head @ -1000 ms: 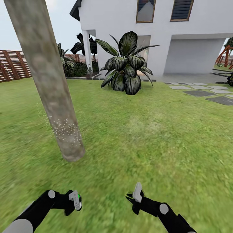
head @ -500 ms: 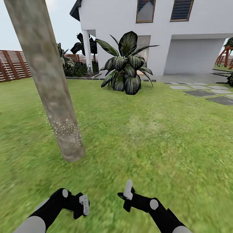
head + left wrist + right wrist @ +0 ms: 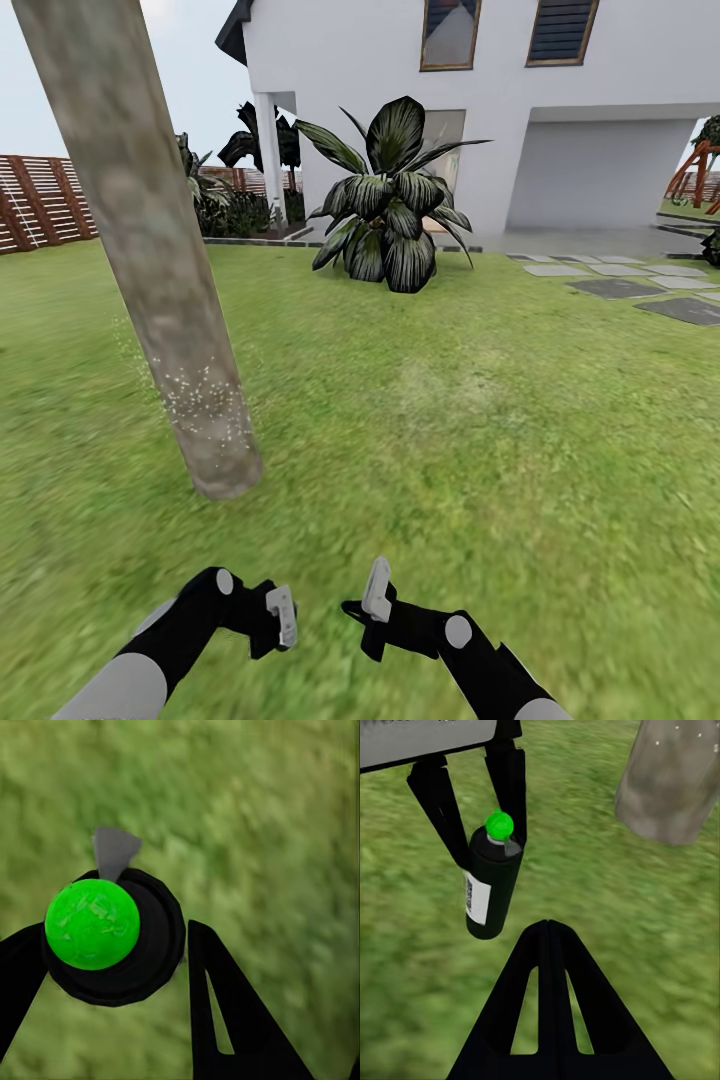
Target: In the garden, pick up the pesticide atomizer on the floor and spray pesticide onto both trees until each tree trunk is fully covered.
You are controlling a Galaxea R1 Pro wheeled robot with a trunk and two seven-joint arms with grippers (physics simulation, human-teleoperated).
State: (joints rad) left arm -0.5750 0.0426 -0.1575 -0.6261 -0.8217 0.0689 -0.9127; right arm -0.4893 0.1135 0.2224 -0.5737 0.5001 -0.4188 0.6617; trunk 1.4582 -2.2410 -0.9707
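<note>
Pointing upright, atomizer (image 3: 492, 883) between fingers (image 3: 514, 784)

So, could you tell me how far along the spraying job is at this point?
Picked up: the left hand holds the pesticide atomizer off the grass, green cap up. Started: white pesticide specks dot the lower tree trunk, while higher up it looks bare. The right hand holds nothing. Left: the rest of this trunk, then the second tree.

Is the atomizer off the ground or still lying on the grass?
Off the ground. The right wrist view shows the atomizer hanging between the left gripper's black fingers, green cap up, above the grass.
</note>
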